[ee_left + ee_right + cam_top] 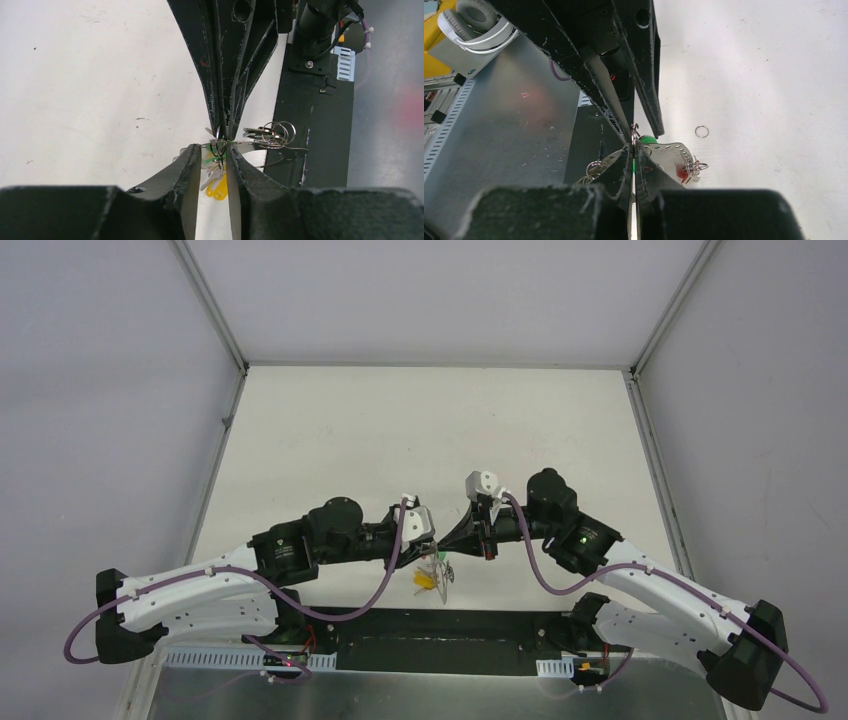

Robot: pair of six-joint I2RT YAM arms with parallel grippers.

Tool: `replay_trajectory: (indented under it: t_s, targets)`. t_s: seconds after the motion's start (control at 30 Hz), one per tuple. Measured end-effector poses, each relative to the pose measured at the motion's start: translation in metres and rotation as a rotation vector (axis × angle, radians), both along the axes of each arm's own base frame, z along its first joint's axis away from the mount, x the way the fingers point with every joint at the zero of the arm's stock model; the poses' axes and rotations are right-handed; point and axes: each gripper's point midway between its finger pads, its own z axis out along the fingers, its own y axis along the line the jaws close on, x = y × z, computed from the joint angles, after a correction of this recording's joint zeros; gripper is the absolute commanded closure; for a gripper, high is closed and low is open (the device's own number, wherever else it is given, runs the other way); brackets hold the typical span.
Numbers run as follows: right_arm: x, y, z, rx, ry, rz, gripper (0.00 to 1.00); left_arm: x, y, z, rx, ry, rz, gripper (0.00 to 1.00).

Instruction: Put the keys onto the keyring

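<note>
Above the worktop's (420, 420) near edge, right jaws are pinched shut on the keyring (446, 568); left jaws sit narrowly apart around the green-capped key (214, 150), grip unclear. Slight misalignment could drop that key.

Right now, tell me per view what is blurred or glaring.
Top external: glare on the metal sheet at the near edge. Left wrist: own fingers dark and soft, far right blurs pink. Right wrist: the loose ring on the table is sharp.
</note>
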Motion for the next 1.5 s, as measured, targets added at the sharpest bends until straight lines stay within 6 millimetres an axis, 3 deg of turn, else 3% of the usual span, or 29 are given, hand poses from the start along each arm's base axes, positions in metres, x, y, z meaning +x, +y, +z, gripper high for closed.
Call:
replay_trajectory:
  t_s: [0.17, 0.23, 0.33, 0.43, 0.53, 0.6, 0.83, 1.0, 1.17, 1.27, 1.5]
  targets:
    - [0.001, 0.000, 0.001, 0.003, -0.004, -0.002, 1.00, 0.000, 0.000, -0.002, 0.007, 0.000, -0.001, 1.00]
    - [0.002, 0.000, 0.000, 0.000, -0.005, -0.011, 1.00, -0.001, 0.000, -0.002, 0.008, 0.001, -0.005, 0.99]
    - [0.004, 0.000, 0.000, -0.001, -0.007, -0.016, 1.00, -0.001, 0.000, -0.002, 0.008, 0.002, -0.005, 0.84]
    - [0.003, 0.000, 0.000, -0.001, -0.004, -0.014, 1.00, -0.001, 0.000, -0.002, 0.008, 0.004, -0.003, 0.81]
    - [0.003, 0.000, 0.001, 0.002, -0.004, -0.012, 1.00, -0.001, -0.001, -0.003, 0.008, 0.009, -0.002, 0.87]
    - [0.002, 0.000, 0.001, 0.003, -0.006, -0.010, 1.00, -0.001, -0.001, -0.003, 0.008, 0.010, -0.002, 1.00]
    - [0.005, -0.001, -0.002, -0.010, 0.000, -0.025, 0.99, 0.000, -0.004, -0.006, 0.022, 0.019, -0.005, 1.00]
    - [0.004, 0.000, -0.001, -0.007, 0.011, -0.026, 0.57, 0.001, -0.001, -0.004, 0.045, 0.028, 0.008, 1.00]
    - [0.004, 0.001, 0.008, 0.011, -0.009, -0.023, 0.44, 0.000, 0.008, -0.002, 0.123, 0.049, 0.021, 1.00]
    - [0.006, 0.002, 0.019, 0.032, -0.029, -0.023, 0.44, -0.002, 0.012, 0.005, 0.171, 0.067, 0.016, 1.00]
    - [0.006, 0.006, 0.035, 0.073, -0.038, -0.019, 0.58, -0.007, 0.013, 0.017, 0.331, 0.143, -0.008, 1.00]
